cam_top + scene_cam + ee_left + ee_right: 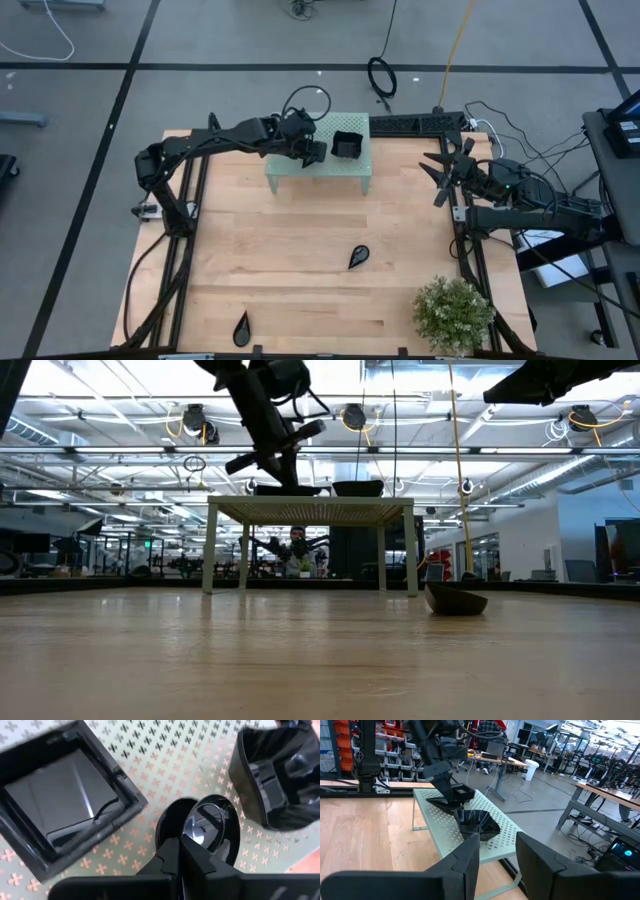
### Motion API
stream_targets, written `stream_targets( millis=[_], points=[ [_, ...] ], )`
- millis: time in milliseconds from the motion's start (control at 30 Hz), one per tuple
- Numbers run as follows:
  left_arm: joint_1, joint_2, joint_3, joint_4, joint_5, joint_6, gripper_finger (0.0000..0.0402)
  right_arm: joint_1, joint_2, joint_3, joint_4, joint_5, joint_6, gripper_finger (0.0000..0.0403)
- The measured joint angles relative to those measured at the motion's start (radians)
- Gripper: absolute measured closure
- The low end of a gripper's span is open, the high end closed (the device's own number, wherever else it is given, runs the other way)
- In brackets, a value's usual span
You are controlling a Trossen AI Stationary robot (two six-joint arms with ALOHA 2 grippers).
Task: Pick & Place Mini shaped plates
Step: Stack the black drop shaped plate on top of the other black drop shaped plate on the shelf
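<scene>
The pale green perforated stand [320, 170] stood at the far centre of the table [300, 270]. On it sat a square plate [65, 800], a wavy-edged plate [347, 145] and a teardrop plate [210, 827]. The left gripper [180, 852] was over the stand, clenched on the teardrop plate's rim. Two more teardrop plates lay on the table: one [358, 257] near centre, one [241, 328] at the near left edge. The right gripper [497, 850] waited at the far right, fingers apart, holding nothing, with a potted plant [455, 315] near right.
</scene>
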Motion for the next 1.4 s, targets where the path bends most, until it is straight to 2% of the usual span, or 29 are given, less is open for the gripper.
stream_targets(
  millis=[467, 633, 800, 933, 1167, 1400],
  points=[
    [0.004, 0.0, 0.0, 0.006, -0.025, -0.022, 0.0379, 0.0, 0.0, 0.0, 0.0, 0.0, 0.0, 0.0287],
    [0.013, -0.01, 0.0, 0.015, -0.026, -0.026, 0.0336, 0.0, 0.0, 0.0, 0.0, 0.0, 0.0, 0.0287],
    [0.015, -0.044, 0.0, 0.027, -0.045, 0.047, 0.0283, 0.0, 0.0, 0.0, 0.0, 0.0, 0.0, 0.0287],
    [0.002, -0.083, 0.0, 0.063, -0.047, 0.137, 0.026, 0.0, 0.0, 0.0, 0.0, 0.0, 0.0, 0.0287],
    [-0.083, -0.11, 0.001, 0.133, -0.018, 0.389, 0.0256, 0.0, 0.0, 0.0, 0.0, 0.0, 0.0, 0.0287],
    [-0.218, -0.101, 0.0, 0.111, -0.051, 0.407, 0.0256, 0.0, 0.0, 0.0, 0.0, 0.0, 0.0, 0.0287]
  ],
)
